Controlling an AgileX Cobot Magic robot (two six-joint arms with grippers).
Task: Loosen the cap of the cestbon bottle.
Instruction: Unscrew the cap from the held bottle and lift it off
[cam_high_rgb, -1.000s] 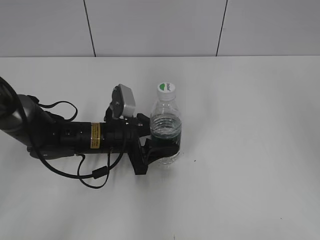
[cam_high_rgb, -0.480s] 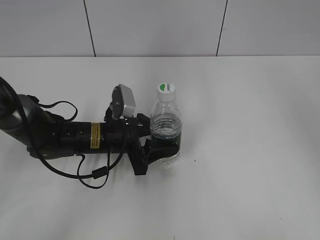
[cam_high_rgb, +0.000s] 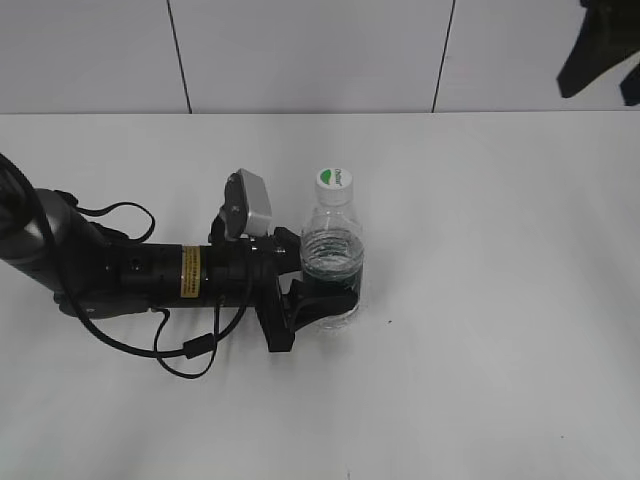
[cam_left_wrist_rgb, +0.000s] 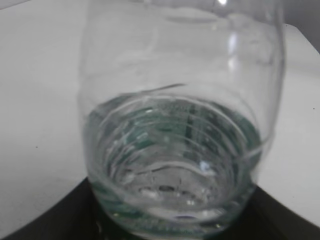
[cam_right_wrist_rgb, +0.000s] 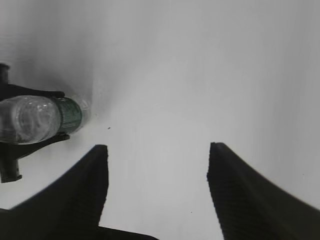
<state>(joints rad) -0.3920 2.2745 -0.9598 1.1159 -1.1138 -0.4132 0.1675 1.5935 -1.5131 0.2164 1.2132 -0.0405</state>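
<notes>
At centre-left of the exterior frame, the cestbon bottle (cam_high_rgb: 329, 265) is held upright on the white table (cam_high_rgb: 500, 300), its lower body clamped by the left gripper (cam_high_rgb: 300, 290), which reaches in from the left. The cap (cam_high_rgb: 334, 179), white with a green mark, is seen at the top of the bottle's vertical axis, untouched. At the upper right edge, the right gripper (cam_high_rgb: 600, 50) is partly seen, apparently well apart from the bottle; in its own wrist view its fingers (cam_right_wrist_rgb: 75, 195) are spread with nothing between them. The cap lies down and to the left of that free gripper, so the twisting would likely fall to it.
</notes>
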